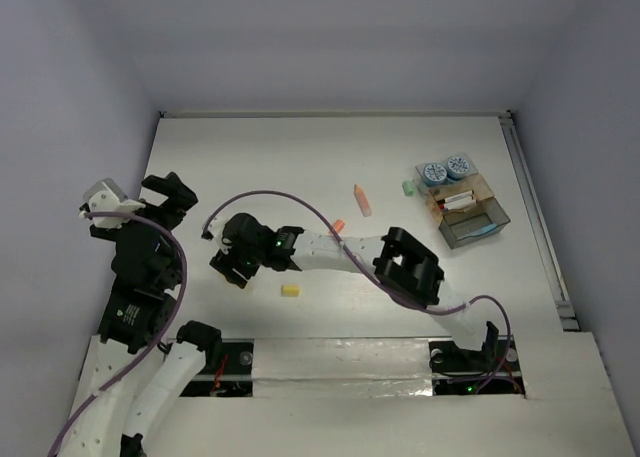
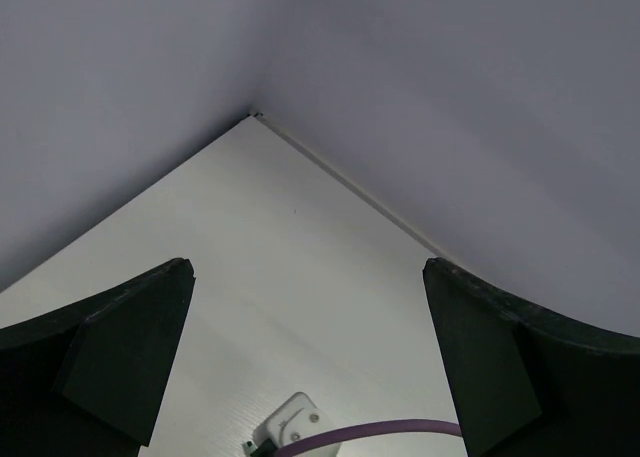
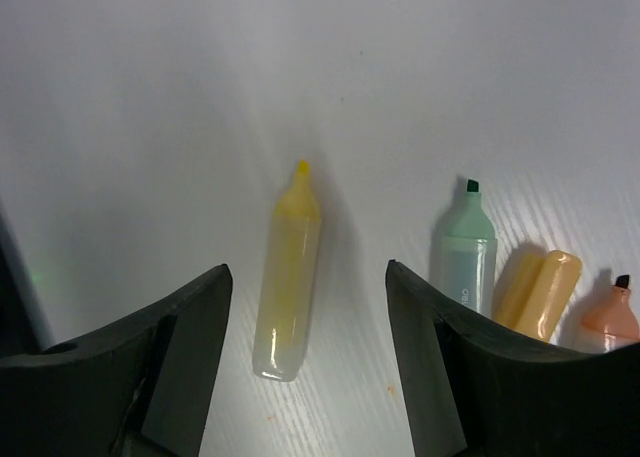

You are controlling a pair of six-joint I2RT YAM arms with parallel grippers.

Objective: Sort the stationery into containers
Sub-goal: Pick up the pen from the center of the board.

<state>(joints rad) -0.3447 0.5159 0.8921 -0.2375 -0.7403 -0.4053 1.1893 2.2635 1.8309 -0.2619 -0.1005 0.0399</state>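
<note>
Step in hand: judged to be the pick of the yellow highlighter (image 3: 285,277), ahead of carrying it to the container (image 1: 497,217).
Right end effector (image 3: 307,272): jaws part-way open and holding nothing. They straddle the highlighter with bare table (image 3: 150,97) showing on both sides of it.
Yellow highlighter: lies flat on the table between the two fingers. Its tip points away from the wrist, and the barrel leans slightly off the line of the gap.
Neighbours: a green highlighter (image 3: 464,252) lies just outside the right finger. Two orange sticks (image 3: 540,292) lie just beyond that, and a pink-orange marker (image 3: 612,317) is farthest out.
Doing it well: come straight down with the barrel centred in the gap, and close across the thick lower body rather than the tapered tip. The jaws are better left at this width on the way down, since the right finger has little room before it would nudge the green highlighter. A round, smooth barrel could roll or squirt out if pinched off-centre.
Container: well away to the right of this end effector, towards the far side of the table. Two patterned rolls (image 1: 445,169) already sit in its far end.
Left end effector (image 2: 308,267): jaws wide apart with nothing between them, held clear of the table well to the left of the right one.
</note>
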